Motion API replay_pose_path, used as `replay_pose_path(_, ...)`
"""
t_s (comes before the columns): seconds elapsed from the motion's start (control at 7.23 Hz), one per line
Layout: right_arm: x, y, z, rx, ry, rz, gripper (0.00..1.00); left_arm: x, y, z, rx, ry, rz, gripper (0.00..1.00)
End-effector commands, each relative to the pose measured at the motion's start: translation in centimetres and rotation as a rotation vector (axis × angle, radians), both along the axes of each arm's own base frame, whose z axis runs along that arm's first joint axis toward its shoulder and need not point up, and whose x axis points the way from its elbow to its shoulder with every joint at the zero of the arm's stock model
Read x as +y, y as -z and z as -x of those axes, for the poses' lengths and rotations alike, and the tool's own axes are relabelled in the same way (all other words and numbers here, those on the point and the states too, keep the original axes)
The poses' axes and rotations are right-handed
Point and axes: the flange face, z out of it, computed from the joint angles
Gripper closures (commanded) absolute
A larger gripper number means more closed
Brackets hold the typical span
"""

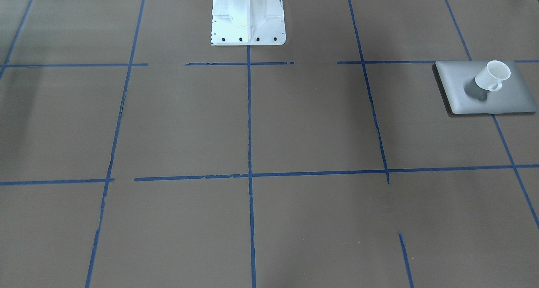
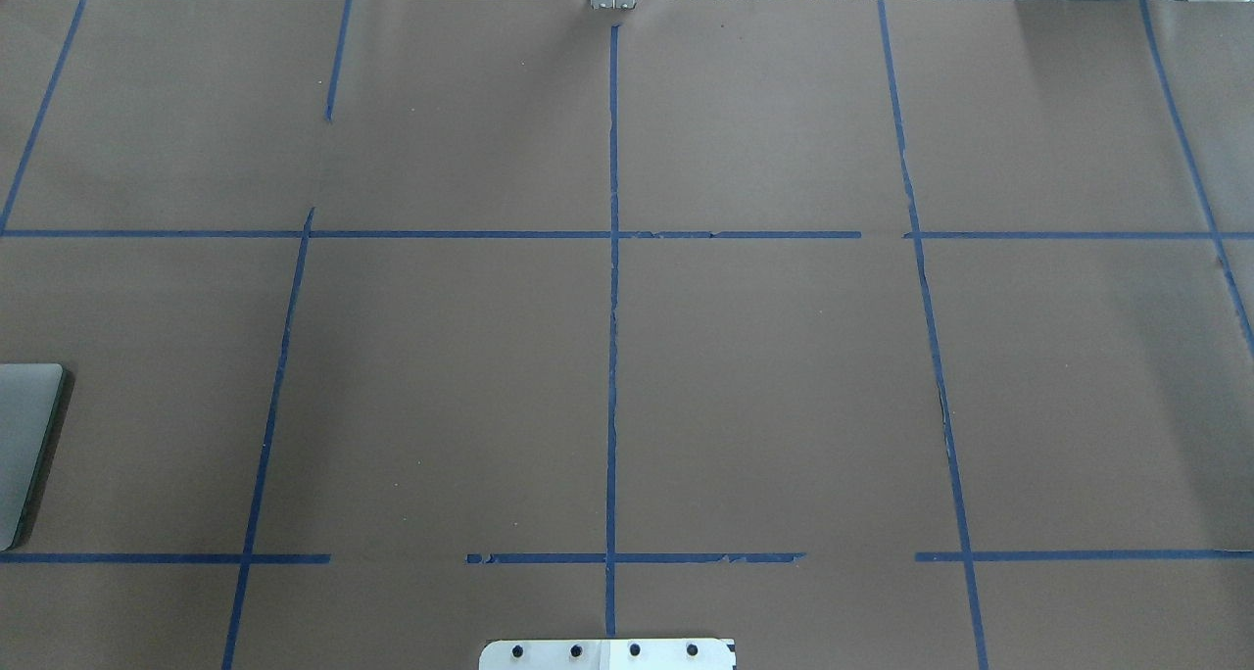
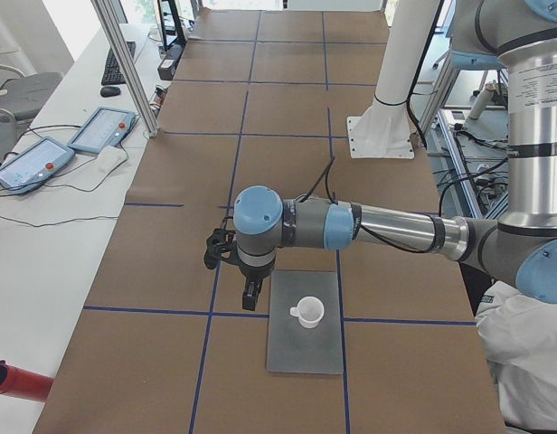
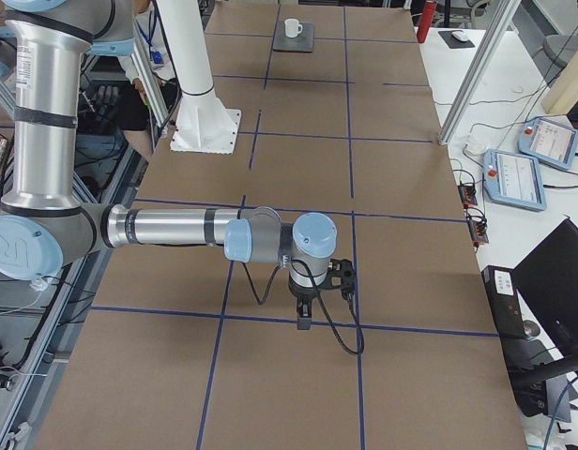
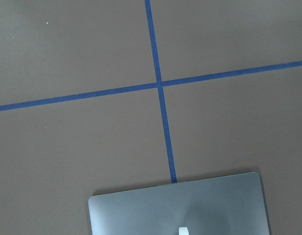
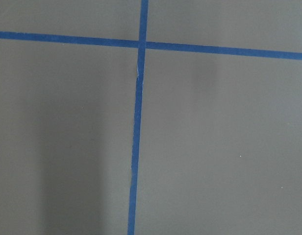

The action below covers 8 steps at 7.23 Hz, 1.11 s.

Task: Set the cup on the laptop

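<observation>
The small white cup [image 1: 492,75] stands upright on the closed silver-grey laptop [image 1: 505,100], near its middle. Both show in the exterior left view, cup [image 3: 307,312] on laptop [image 3: 301,354], and small at the far end in the exterior right view, cup [image 4: 292,27] on laptop [image 4: 306,43]. The laptop's edge shows in the overhead view [image 2: 24,435] and in the left wrist view [image 5: 141,215]. My left gripper [image 3: 251,298] hangs just beyond the laptop's far left corner, apart from the cup; I cannot tell whether it is open. My right gripper [image 4: 305,319] hovers over bare table; I cannot tell its state.
Brown paper with blue tape lines [image 2: 612,357] covers the table. The white post stands at the table's edge. Teach pendants [image 3: 102,131] and a red object [image 3: 21,384] lie on the side bench beyond the table.
</observation>
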Motion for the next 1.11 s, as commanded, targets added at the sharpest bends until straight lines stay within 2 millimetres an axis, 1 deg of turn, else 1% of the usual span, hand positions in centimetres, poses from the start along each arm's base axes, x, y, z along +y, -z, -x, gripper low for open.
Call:
replay_pose_path(0.0,0.01,-0.01,0.0,0.0,0.0,0.001,0.0,-0.05,-1.13,0.0,0.003,0.0,0.006,0.0)
replay_pose_path(0.41,0.01,-0.01,0.0,0.0,0.0,0.001,0.0,0.38,-1.74,-0.01,0.001,0.002,0.023,0.0)
replay_pose_path(0.97,-0.01,0.0,-0.01,0.001,0.0,-0.001,0.0,0.39,-1.8,0.04,-0.007,0.003,0.024,0.0)
